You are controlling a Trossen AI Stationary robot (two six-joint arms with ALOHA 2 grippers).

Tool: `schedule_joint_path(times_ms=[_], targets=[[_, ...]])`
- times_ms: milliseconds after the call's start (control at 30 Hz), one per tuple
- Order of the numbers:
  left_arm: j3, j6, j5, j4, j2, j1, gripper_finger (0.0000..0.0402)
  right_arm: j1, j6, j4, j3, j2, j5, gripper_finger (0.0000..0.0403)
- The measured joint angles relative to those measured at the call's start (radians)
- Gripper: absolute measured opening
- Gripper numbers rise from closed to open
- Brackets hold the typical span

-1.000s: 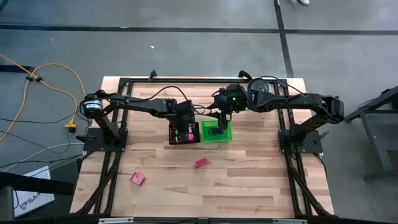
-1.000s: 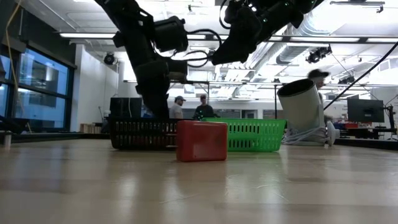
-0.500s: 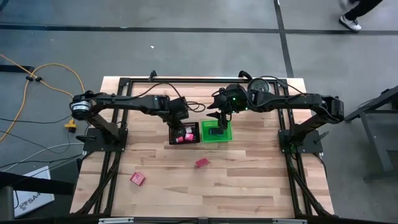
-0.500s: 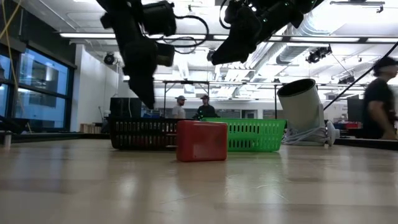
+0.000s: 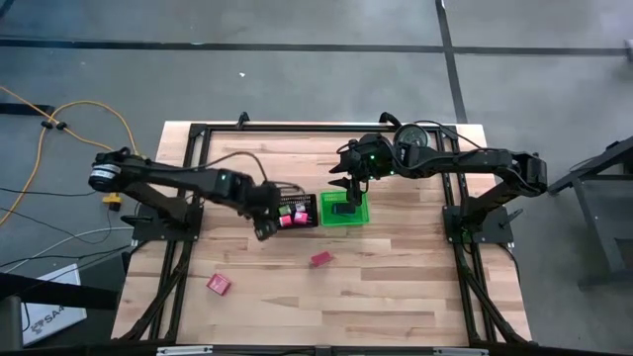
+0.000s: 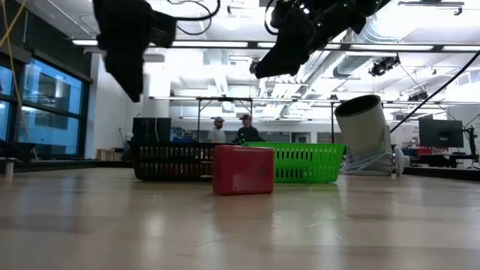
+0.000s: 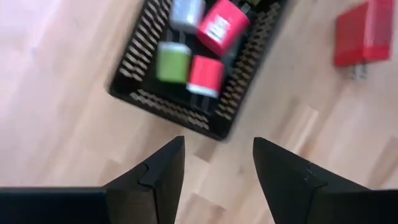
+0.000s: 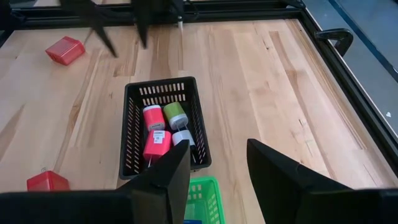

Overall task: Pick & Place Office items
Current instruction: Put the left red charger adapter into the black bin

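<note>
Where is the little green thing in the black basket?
In the right wrist view, the green roll lies inside the black basket, beside the pink rolls.

Black mesh tray [image 5: 294, 212] beside green bin [image 5: 344, 210]; silver round object [image 5: 408, 137] at table's far edge.

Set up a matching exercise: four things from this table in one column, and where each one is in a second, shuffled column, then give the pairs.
Things:
1. green roll
2. red block
3. left gripper
4. right gripper

Places:
A. bare wood, near the table's middle
B. inside the black basket
C. over the green basket
D. over bare wood just left of the black basket

Pairs: 1-B, 2-A, 3-D, 4-C
</note>
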Motion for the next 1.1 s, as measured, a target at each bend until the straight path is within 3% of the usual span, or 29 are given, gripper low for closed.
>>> schedule_joint_path(times_ms=[333, 567, 767, 1100], targets=[[0.0, -0.519, -0.16, -0.149, -0.025, -0.324, 0.0184, 0.0, 0.0, 0.002, 0.0, 0.0, 0.0, 0.0145], [0.0, -0.813, -0.198, -0.178, 0.004, -0.533, 0.0184, 0.0, 0.0, 0.003, 0.0, 0.0, 0.0, 0.0145], [0.0, -0.834, -0.197, -0.162, 0.053, -0.646, 0.0184, 0.0, 0.0, 0.004, 0.0, 0.0, 0.0, 0.0145], [0.0, -0.708, -0.169, -0.128, 0.067, -0.803, 0.0184, 0.0, 0.0, 0.004, 0.0, 0.0, 0.0, 0.0145]])
